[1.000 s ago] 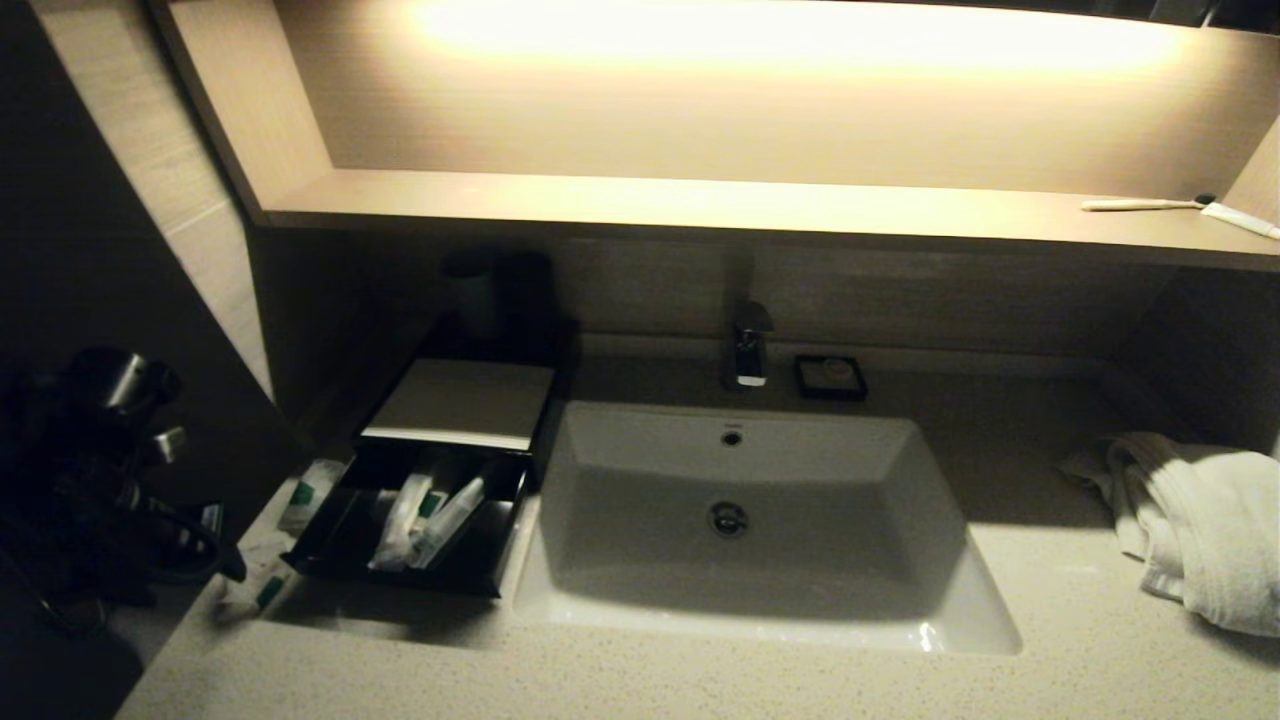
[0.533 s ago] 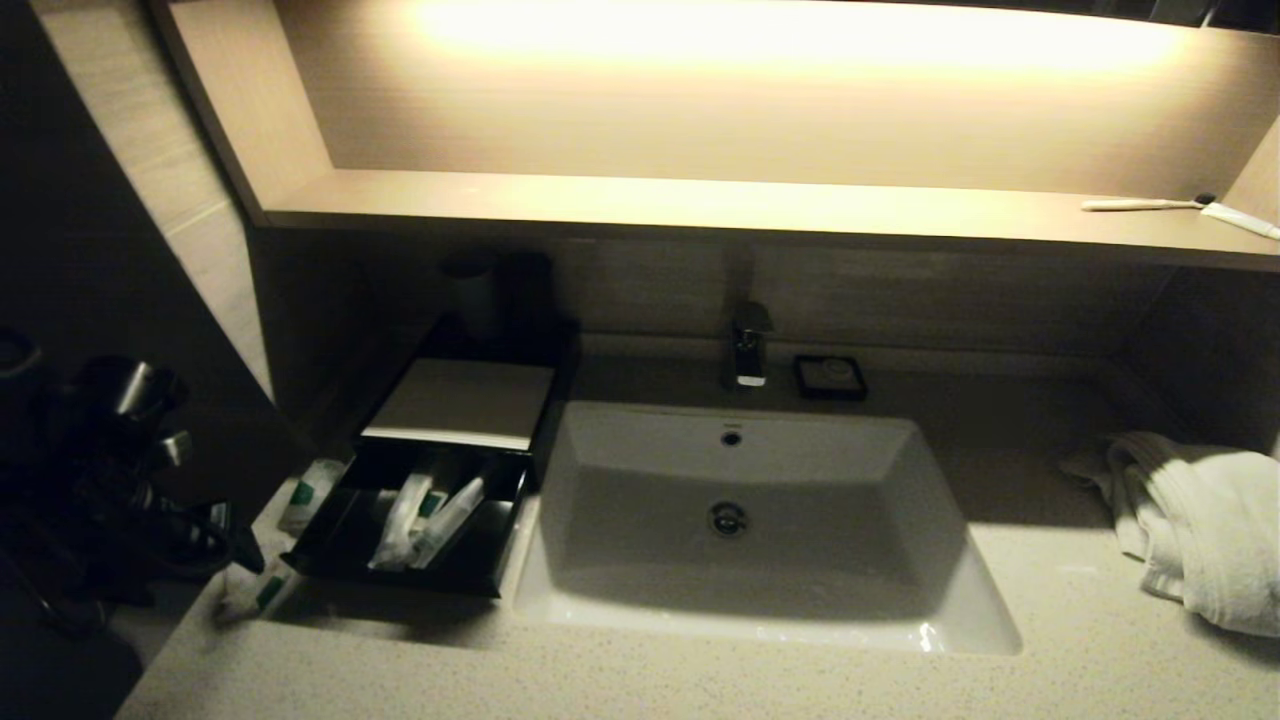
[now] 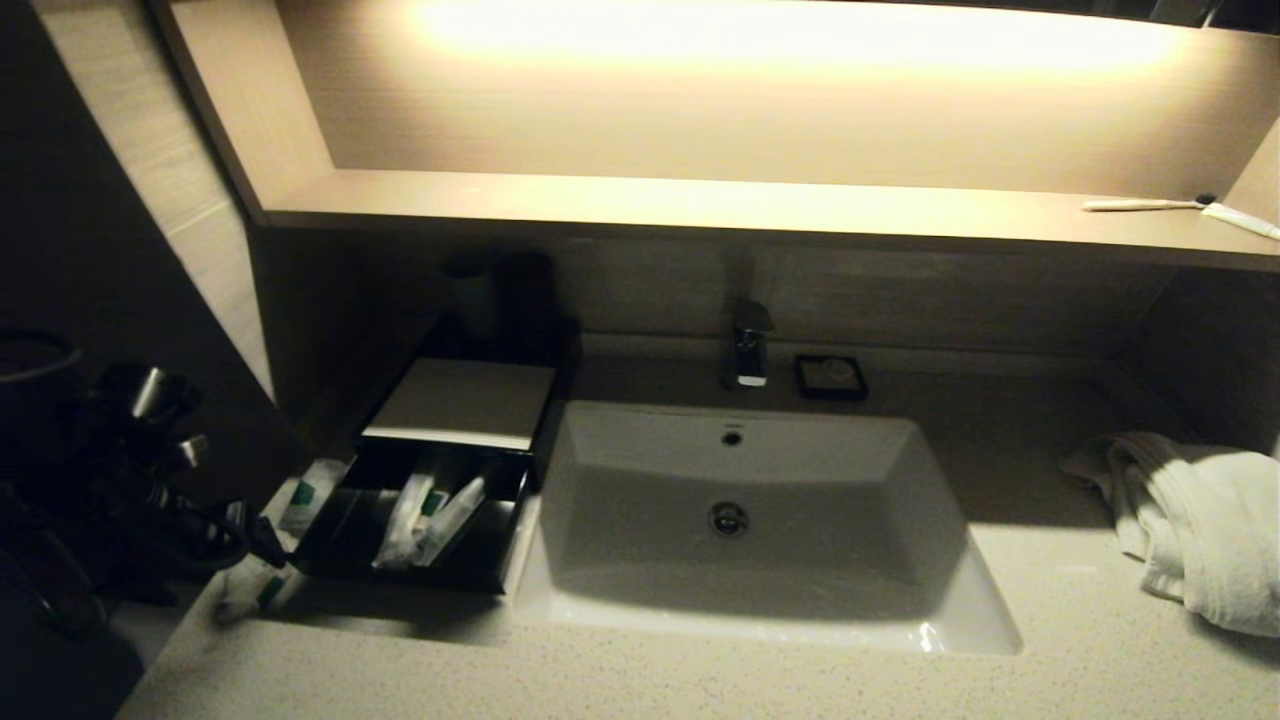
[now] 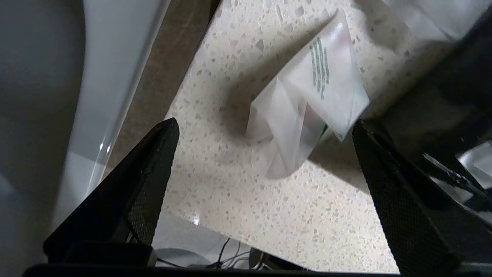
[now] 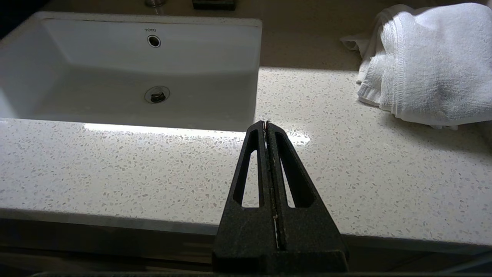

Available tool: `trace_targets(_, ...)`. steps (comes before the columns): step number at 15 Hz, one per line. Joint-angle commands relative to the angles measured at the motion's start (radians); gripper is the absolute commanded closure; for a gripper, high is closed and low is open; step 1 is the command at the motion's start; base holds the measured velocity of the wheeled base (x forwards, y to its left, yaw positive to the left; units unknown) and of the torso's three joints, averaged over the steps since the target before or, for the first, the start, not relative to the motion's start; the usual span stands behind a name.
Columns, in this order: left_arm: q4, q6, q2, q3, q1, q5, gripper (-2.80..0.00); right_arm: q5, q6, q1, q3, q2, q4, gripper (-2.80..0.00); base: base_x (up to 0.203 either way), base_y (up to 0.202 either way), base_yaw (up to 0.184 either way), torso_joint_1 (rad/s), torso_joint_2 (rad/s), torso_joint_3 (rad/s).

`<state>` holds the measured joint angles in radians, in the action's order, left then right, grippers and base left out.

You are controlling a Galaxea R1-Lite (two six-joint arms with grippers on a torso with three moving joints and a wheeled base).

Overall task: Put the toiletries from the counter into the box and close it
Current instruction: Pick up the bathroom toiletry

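We start at the box (image 3: 455, 405): glossy black, rectangular, with a flat pale top panel, standing on the counter (image 3: 640, 680) just left of the sink (image 3: 960, 600). Its shallow front drawer (image 3: 400, 575) is slid out, and inside it we see several slim white tubes and sachets (image 3: 430, 520) with green marks, lying lengthwise. Two more toiletries lie on the speckled stone outside it: a flat white sachet (image 3: 305, 492) against the drawer's left side, and a crumpled, translucent green-striped packet (image 3: 250, 590) by its front left corner. In the left wrist view that packet (image 4: 307, 111) lies folded on the bare stone, touching neither finger.

Our left gripper (image 4: 265, 130) hangs over this packet with its two dark, textured fingers (image 4: 153, 169) spread wide apart, holding nothing. Our right gripper (image 5: 266, 125) is parked at the counter's front edge, its slotted black fingers pressed together and empty.

Further out, a soft white towel (image 3: 1200, 520) lies bunched on the right.
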<state>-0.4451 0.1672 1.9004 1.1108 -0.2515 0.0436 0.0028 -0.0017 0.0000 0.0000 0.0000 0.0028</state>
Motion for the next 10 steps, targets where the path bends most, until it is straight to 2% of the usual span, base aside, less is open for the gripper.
trace_targets(1, -0.002, 0.002, 0.021, 0.017, -0.001, 0.001, -2.80, 0.000, 0.000, 0.000, 0.000, 0.000, 0.000, 0.00, 0.000, 0.000, 0.000, 0.000, 0.00, 0.000)
trace_targets(10, 0.025, 0.002, 0.068, 0.027, -0.002, 0.002, -2.80, 0.000, 0.000, 0.000, 0.000, 0.000, 0.000, 0.00, 0.000, 0.000, 0.000, 0.000, 0.00, 0.000)
